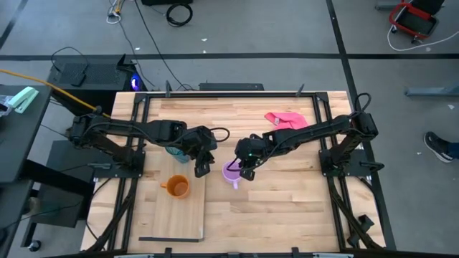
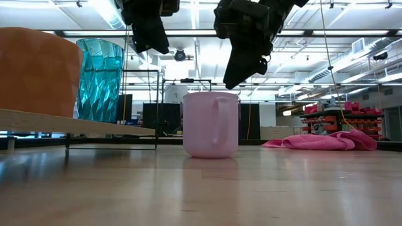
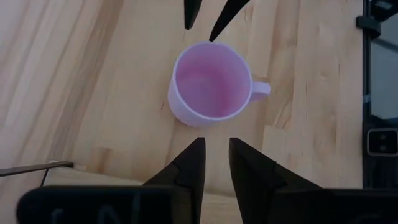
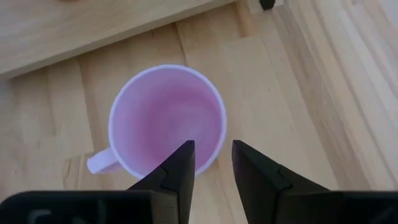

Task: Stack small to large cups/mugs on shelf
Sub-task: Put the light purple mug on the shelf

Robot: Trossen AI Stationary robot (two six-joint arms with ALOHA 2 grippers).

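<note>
The lilac mug (image 1: pixel 232 172) stands upright on the table (image 1: pixel 287 208), just below the middle of the high view and just right of the shelf (image 1: pixel 172 215), with its handle (image 2: pixel 224 121) on the right in the low view. Right above it hangs the right gripper (image 4: pixel 210 163), fingers apart with a narrow gap, one tip over the mug's near rim, clear of it in the low view. The left gripper (image 3: pixel 216 160) hovers just left of the mug, over the shelf's edge, fingers also a little apart and empty. On the shelf, the orange mug (image 1: pixel 176 187) sits lower left of centre. The teal tumbler (image 2: pixel 99 80) stands beyond it, half hidden under the left arm from above. The pink cloth (image 1: pixel 287 119) lies upper right of centre.
</note>
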